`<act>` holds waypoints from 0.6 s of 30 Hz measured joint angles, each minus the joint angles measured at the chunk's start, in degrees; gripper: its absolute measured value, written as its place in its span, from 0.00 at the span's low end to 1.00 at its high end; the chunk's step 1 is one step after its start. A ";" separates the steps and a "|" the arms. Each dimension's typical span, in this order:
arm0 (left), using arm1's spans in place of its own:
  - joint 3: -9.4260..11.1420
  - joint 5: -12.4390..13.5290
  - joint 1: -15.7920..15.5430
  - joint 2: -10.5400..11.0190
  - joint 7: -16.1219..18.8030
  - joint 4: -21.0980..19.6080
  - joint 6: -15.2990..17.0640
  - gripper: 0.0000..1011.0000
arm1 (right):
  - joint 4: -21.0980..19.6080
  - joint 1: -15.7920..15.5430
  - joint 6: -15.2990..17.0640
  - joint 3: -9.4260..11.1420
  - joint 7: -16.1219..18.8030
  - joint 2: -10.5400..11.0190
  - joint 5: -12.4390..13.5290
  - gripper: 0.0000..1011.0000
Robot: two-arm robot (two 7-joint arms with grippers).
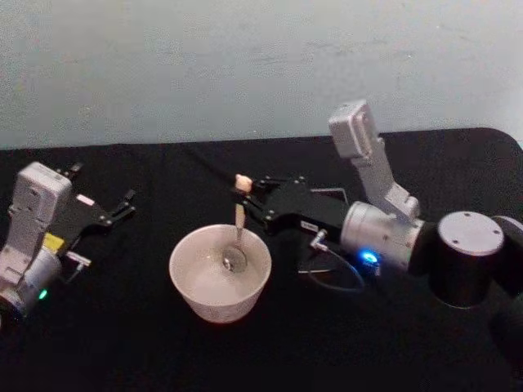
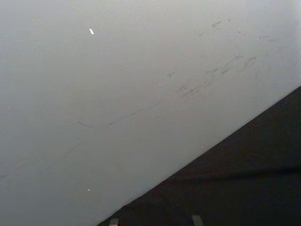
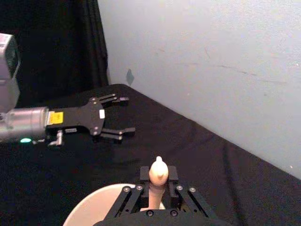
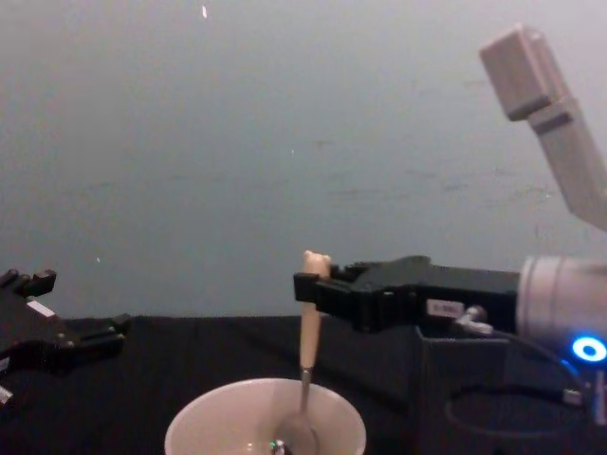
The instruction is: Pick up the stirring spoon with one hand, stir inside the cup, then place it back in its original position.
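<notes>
Fingers clenched on the stirring spoon (image 1: 238,233), the right gripper (image 1: 248,198) holds its bowl inside the cup (image 1: 216,302). Best to stir in small circles, stem off the rim. The left gripper (image 1: 105,186) idles with fingers released, left of the cup.

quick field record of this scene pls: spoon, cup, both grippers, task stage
stirring spoon: upright, bowl down inside the cup, upper handle gripped
cup: cream-white, on the black table, centre front
right gripper: jaws shut on the spoon handle, above the cup
left gripper: jaws open, holding nothing, at the table's left, apart from the cup
stage: spoon in cup, not yet put back
</notes>
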 joint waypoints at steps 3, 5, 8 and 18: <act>0.00 0.00 0.00 0.00 0.00 0.00 0.00 0.99 | -2.18 -1.36 0.43 0.54 0.59 1.61 0.74 0.22; 0.00 0.00 0.00 0.00 0.00 0.00 0.00 0.99 | -3.32 -2.02 0.67 0.67 0.96 2.44 1.08 0.22; 0.00 0.00 0.00 0.00 0.00 0.00 0.00 0.99 | -5.58 -3.40 1.12 0.74 1.68 4.00 1.78 0.22; 0.00 0.01 0.00 0.00 0.00 0.00 0.00 0.99 | -8.24 -4.43 2.39 0.30 1.40 4.40 4.28 0.22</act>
